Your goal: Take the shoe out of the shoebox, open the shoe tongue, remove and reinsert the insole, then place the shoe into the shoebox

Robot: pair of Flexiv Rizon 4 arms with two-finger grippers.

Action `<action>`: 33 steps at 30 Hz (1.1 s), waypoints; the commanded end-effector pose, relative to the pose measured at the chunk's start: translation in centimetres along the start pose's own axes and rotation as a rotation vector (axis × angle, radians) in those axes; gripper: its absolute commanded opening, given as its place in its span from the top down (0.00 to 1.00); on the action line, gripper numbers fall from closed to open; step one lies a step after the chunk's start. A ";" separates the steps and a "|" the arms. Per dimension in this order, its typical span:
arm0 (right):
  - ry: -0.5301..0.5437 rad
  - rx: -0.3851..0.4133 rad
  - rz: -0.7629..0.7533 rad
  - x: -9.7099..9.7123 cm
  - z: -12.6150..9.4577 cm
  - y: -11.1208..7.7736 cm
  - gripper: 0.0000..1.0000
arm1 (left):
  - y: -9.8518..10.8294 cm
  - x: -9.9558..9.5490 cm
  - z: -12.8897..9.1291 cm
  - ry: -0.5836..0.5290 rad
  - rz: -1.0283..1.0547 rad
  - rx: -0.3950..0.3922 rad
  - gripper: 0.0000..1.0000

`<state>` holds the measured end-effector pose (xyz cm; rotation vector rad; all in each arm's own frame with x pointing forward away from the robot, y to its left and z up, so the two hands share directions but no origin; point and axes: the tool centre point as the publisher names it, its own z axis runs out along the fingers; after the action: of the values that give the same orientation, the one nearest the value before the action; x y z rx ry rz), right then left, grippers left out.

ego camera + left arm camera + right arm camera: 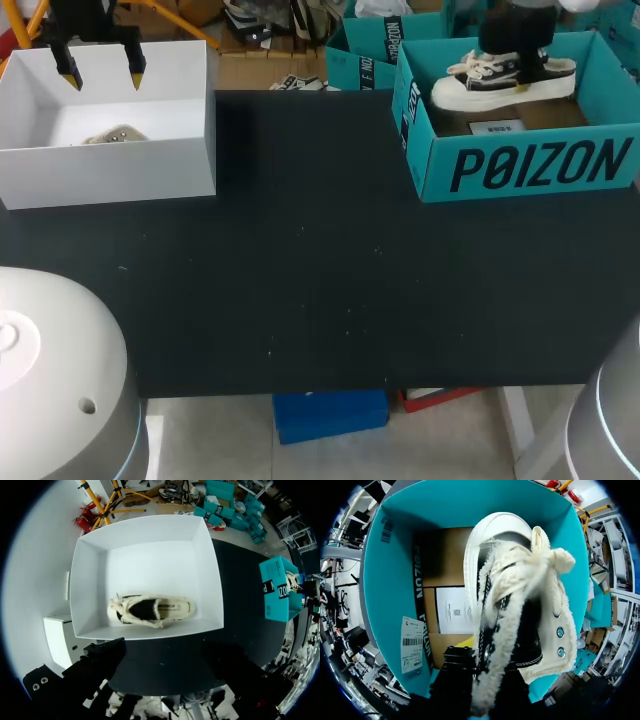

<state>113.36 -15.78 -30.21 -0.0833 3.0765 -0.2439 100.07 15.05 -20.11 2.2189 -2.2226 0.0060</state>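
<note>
While the shoe covers right tool, teal shoebox floor partly hidden

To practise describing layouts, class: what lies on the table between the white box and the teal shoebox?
Nothing: the head view shows only bare black table between the white box and the teal shoebox.

Black table bears white box and teal shoebox.
</note>
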 end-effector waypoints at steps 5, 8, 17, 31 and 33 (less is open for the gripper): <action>-0.092 0.035 0.007 2.7 -7.2 -0.7 1.00 | 0.0 0.0 -0.1 -0.001 -0.001 -0.002 0.00; -0.110 0.052 -0.034 3.4 -8.8 -0.8 1.00 | 0.0 0.0 -0.1 -0.001 -0.001 -0.002 0.00; -0.162 0.055 -0.029 6.6 -12.4 -0.5 1.00 | 0.0 0.0 -0.1 -0.001 -0.001 -0.002 0.00; -0.194 0.107 0.084 13.7 -17.2 12.7 1.00 | 0.0 0.0 -0.1 -0.001 -0.001 -0.002 0.00; -0.195 0.112 0.095 14.8 -17.8 14.9 1.00 | 0.0 0.0 -0.1 -0.001 -0.001 -0.002 0.00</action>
<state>98.63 -2.35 -16.80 0.0285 2.9294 -0.2623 100.07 15.05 -20.11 2.2189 -2.2227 0.0059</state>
